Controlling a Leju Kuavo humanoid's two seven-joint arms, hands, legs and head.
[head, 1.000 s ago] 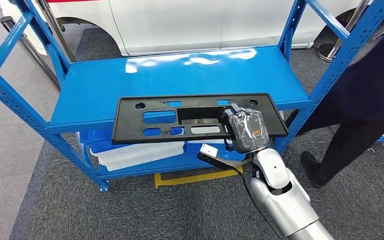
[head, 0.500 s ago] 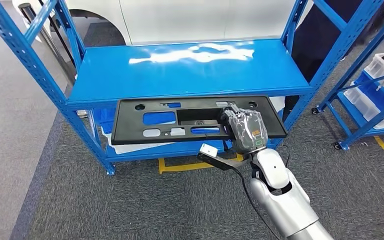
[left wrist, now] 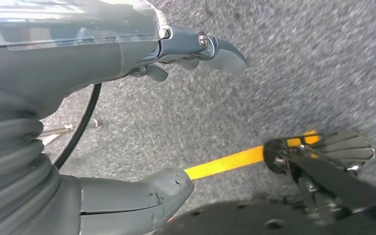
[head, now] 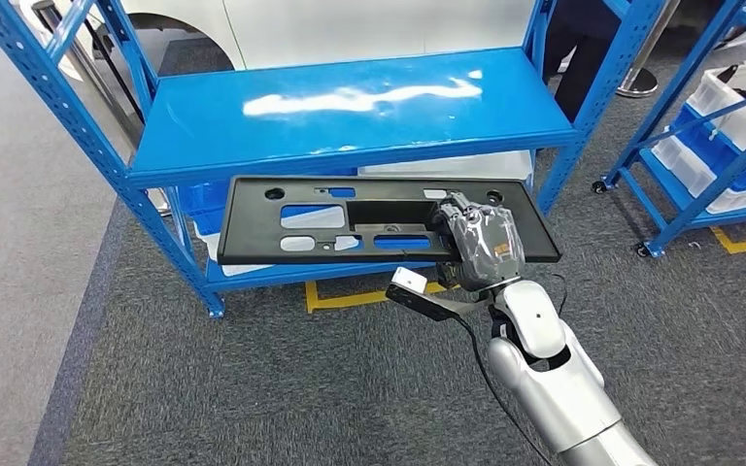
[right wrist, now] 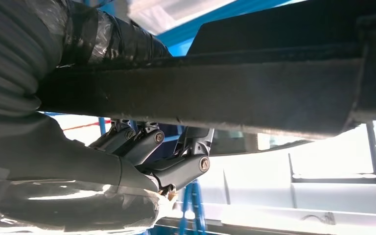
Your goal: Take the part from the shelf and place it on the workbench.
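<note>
Because the right robot hand grips the long part near its right end, it could tilt and clip the shelf.

- Workshop / factory floor, prob. car assembly or training area.
- Blue steel rack w/ perforated uprights, bolt-together type; second rack at right.
- Clear plastic bins w/ stock on second rack; white trays on lower level of first rack.
- Grey industrial carpet w/ yellow floor-marking tape under rack; same tape in left wrist view.
- White car body parked just behind rack.
- Stanchion base near car.
- Person's legs standing behind rack.
</note>
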